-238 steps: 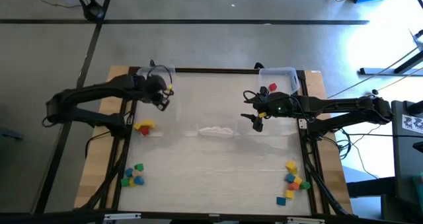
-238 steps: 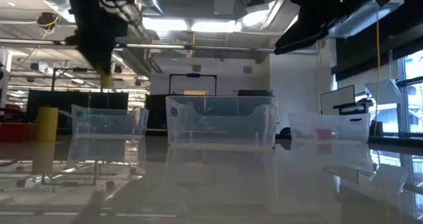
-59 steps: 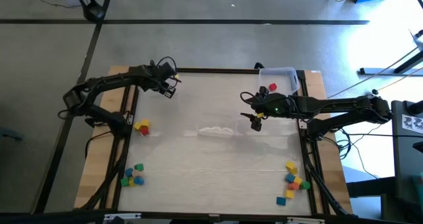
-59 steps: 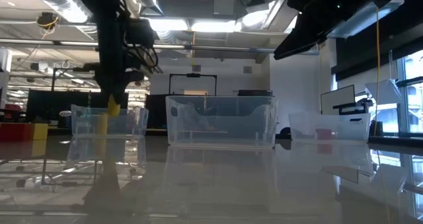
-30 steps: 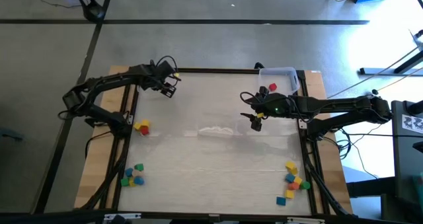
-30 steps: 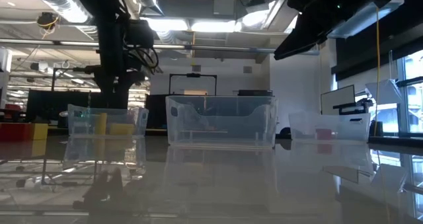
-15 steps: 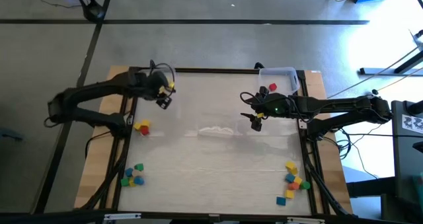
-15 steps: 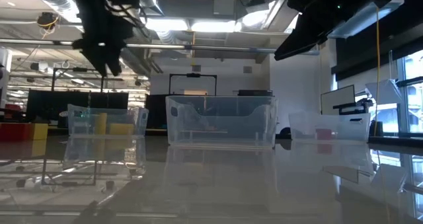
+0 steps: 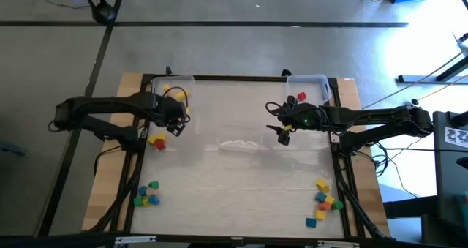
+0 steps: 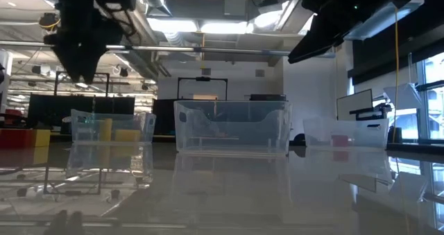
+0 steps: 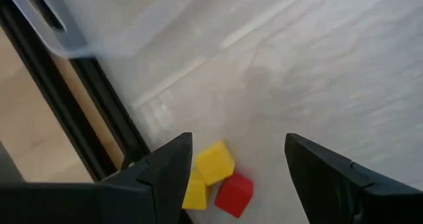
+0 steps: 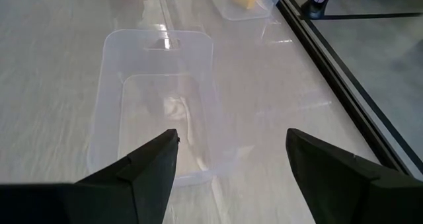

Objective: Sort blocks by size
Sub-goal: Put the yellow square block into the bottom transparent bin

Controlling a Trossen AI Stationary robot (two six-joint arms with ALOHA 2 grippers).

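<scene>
high view: the left gripper (image 9: pixel 175 125) hangs over the table's left side with its fingers apart and nothing between them. just beyond it, at the far left corner, sits a clear bin (image 9: pixel 173 86) with yellow blocks (image 9: pixel 177 92) inside. just short of the gripper, by the table's left edge, lies a small cluster of yellow and red blocks (image 9: pixel 157 140) — in the left wrist view two yellow blocks (image 11: pixel 213 162) and a red block (image 11: pixel 234 194) lie touching one another between the spread fingers (image 11: pixel 173 166), on the table below them.

well nearer than that, at the near left corner, lies another pile of blocks (image 9: pixel 147 194), green, blue, yellow and orange.

the right gripper (image 9: pixel 284 132) waits over the table's right half, jaws apart and empty. its wrist view looks down on the middle clear bin (image 12: pixel 158 105), below and ahead of it. beyond this gripper, at the far right corner, another bin (image 9: pixel 310 87) holds a red block (image 9: pixel 301 96). well behind it, at the near right corner, lies a scatter of blocks (image 9: pixel 324 200) — orange, yellow, blue, green.
</scene>
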